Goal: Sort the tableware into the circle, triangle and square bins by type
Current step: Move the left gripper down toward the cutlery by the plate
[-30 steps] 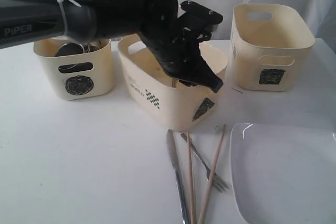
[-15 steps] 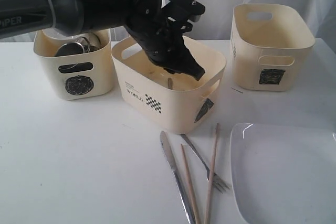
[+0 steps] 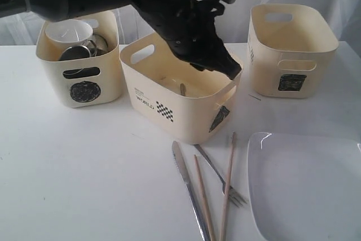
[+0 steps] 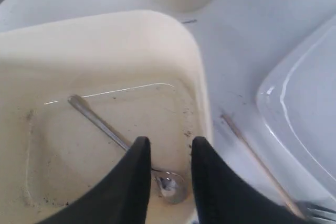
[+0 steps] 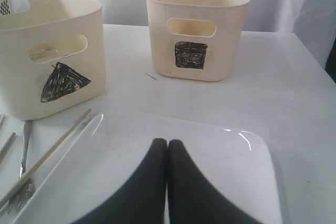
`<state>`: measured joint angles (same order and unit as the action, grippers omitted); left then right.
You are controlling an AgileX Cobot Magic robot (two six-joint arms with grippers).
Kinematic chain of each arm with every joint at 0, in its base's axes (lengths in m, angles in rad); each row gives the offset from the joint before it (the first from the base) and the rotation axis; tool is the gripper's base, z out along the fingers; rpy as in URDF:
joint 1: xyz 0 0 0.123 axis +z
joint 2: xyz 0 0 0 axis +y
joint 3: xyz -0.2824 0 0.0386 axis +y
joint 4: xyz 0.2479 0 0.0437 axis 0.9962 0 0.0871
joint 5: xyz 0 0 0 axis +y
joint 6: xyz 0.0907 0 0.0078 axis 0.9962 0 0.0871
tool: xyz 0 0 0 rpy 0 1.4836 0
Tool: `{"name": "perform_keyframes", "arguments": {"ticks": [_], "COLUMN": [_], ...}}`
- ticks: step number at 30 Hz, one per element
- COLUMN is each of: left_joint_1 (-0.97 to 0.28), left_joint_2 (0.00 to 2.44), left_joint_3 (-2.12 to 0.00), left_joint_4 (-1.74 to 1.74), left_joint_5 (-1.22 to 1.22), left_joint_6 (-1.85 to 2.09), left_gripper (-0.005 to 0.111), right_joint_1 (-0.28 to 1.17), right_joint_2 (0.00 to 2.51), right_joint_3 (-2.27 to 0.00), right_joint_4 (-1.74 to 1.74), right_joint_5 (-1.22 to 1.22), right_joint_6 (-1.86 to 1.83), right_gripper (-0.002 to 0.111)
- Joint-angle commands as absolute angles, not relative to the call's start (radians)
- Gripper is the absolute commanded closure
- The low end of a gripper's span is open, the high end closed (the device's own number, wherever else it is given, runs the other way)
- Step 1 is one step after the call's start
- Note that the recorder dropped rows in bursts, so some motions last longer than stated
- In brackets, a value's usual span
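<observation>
Since the spoon (image 4: 105,127) lies flat on the floor of the triangle bin (image 3: 186,119), with the left hand (image 4: 170,141) poised above it, part-open and holding nothing, that piece looks sorted and the job now is likely to clear out and fetch the next one. Lift straight up first: the bin's far rim sits close beside the fingers, and a sideways sweep could catch it and drag the tub across the counter (image 3: 84,167).

The knife (image 3: 189,193), fork (image 3: 223,179) and chopsticks (image 3: 228,184) lie just in front of the bin, fanned close together, with one chopstick crossing the fork's tines. The knife is the outermost on the left, so I would take that first. Spread the fingers wider before descending, straddle the handle across its width, and press down to the counter before closing, since thin steel slips easily.

The right hand (image 5: 167,142) is held back on the near side of the plate (image 3: 304,184), fingers pressed together and empty. Keep it there, out of the way.
</observation>
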<state>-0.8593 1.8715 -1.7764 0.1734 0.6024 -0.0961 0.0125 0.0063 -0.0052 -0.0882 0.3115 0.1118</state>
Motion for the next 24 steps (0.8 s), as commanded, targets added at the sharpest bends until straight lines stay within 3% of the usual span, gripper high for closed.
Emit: {"name": "perform_keyframes", "arguments": {"ticks": [1, 12, 24], "left_joint_1": [-0.936, -1.102, -1.129], "left_joint_2": [1.844, 1.83, 1.825], "left_joint_3": [-1.781, -1.775, -1.695], "left_joint_4": [0.157, 0.135, 0.15], "left_joint_5": [0.7, 0.854, 0.936], "left_joint_6": [-0.091, -0.197, -0.27], "left_gripper": [0.073, 0.073, 0.073], "right_joint_1": [0.02, 0.02, 0.02], "right_joint_2": [0.0, 0.0, 0.0], "right_joint_3": [0.0, 0.0, 0.0], "right_joint_4": [-0.094, -0.094, -0.094], "right_joint_5": [0.298, 0.298, 0.298], "right_joint_6": [0.109, 0.109, 0.109], "right_gripper": [0.108, 0.108, 0.108]}}
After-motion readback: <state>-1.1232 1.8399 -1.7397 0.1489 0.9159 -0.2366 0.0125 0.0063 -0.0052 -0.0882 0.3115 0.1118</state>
